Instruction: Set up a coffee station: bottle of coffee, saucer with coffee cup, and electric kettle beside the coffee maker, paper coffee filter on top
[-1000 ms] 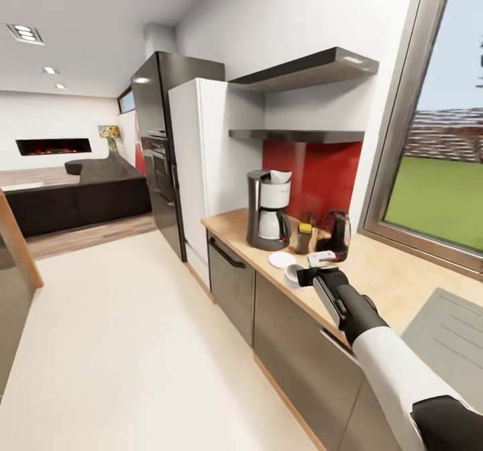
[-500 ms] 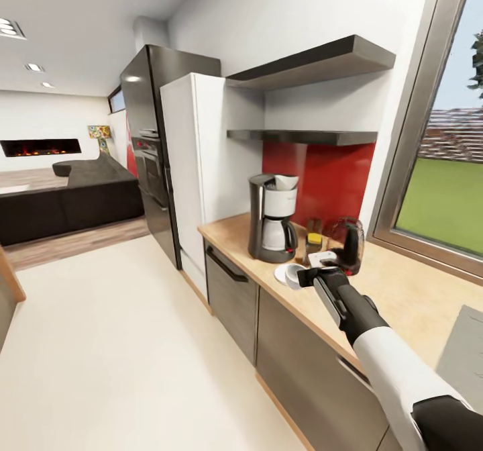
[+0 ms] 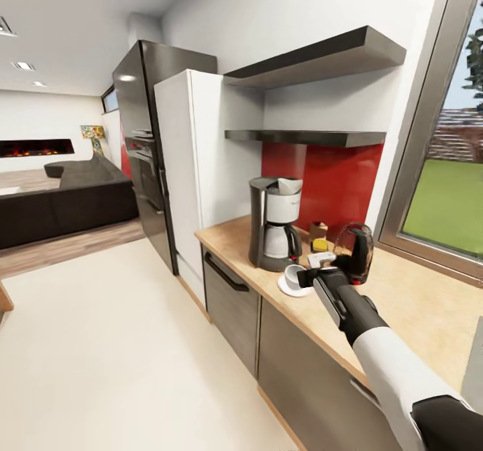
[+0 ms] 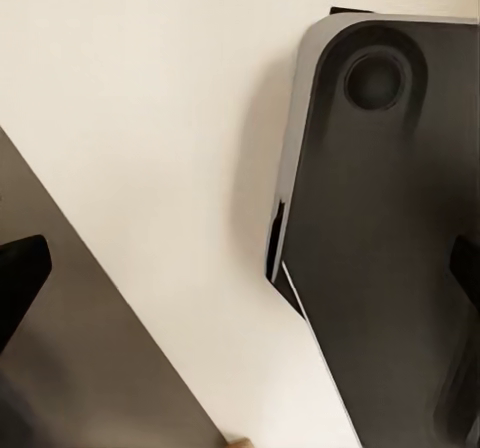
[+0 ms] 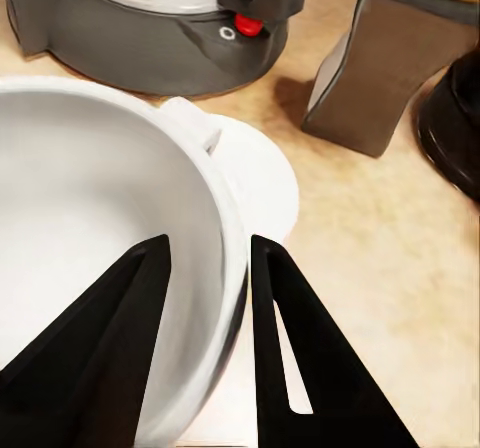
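Note:
On the kitchen countertop [image 3: 402, 303] stands the coffee maker [image 3: 274, 226] [image 5: 150, 28] with the paper coffee filter [image 3: 290, 186] on top. The bottle of coffee [image 3: 319, 237] [image 5: 385, 68] and the electric kettle [image 3: 355, 243] stand just right of it. My right gripper [image 3: 307, 278] [image 5: 205, 338] is shut on the rim of the white coffee cup [image 3: 293, 276] [image 5: 100, 218], one finger inside and one outside. The cup hangs over the saucer [image 3: 290, 291] [image 5: 262, 183]; I cannot tell if it touches. The kitchen shelf [image 3: 302, 135] is bare. My left gripper [image 4: 240, 268] is open over the floor.
A white fridge [image 3: 194, 162] and a dark oven tower [image 3: 144, 142] stand left of the counter. A thicker slab shelf [image 3: 315, 62] hangs above the thin one. A window [image 3: 443, 189] runs along the right. A pale floor [image 3: 100, 357] stretches to a black sofa [image 3: 60, 203].
The whole view has shifted as the robot closed in on the counter. The cup in my right gripper, earlier short of the saucer, now hangs over it.

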### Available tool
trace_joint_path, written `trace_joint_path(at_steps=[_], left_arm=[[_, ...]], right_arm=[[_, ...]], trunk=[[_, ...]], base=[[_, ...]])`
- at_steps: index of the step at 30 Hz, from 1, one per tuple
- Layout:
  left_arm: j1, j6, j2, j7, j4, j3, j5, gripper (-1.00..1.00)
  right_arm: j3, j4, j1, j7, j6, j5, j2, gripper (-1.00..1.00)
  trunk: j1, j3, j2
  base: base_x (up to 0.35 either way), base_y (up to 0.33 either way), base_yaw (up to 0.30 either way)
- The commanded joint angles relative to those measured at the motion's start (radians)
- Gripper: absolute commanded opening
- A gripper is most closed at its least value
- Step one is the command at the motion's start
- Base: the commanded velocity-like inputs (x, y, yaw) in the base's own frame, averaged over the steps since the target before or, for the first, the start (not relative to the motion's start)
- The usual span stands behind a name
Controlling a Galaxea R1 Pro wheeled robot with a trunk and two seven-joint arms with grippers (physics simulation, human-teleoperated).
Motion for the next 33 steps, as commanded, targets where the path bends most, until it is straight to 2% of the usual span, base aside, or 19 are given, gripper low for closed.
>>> trace_joint_path(at_steps=[1,12,28,30,33], left_arm=[[0.0,-0.003,0.0,-0.001,-0.001,0.007,0.004,1.0],[0.001,-0.002,-0.001,-0.001,-0.001,0.007,0.005,1.0],[0.002,-0.002,-0.001,-0.001,-0.001,0.007,0.004,1.0],[0.002,-0.003,-0.001,-0.001,-0.001,0.007,0.004,1.0],[0.002,-0.004,-0.001,-0.001,-0.001,0.007,0.004,1.0]], right_arm=[[0.006,-0.001,-0.001,-0.008,0.004,-0.008,-0.001,-1.0],[0.006,0.003,-0.001,-0.01,0.004,-0.006,-0.002,-1.0],[0.005,0.056,0.0,-0.016,0.007,-0.004,-0.006,-1.0],[0.004,0.061,0.0,-0.024,0.007,-0.004,-0.008,-1.0],[0.005,0.064,-0.001,-0.1,0.007,-0.005,-0.007,-1.0]], trunk=[[0.0,-0.002,-0.001],[0.0,-0.002,-0.001],[0.0,-0.002,-0.001],[0.0,-0.002,-0.001],[0.0,-0.002,-0.001]], base=[[0.001,0.0,-0.095],[0.123,0.097,-0.012],[0.011,0.009,0.0],[0.067,0.0,0.0],[0.229,0.0,0.0]])
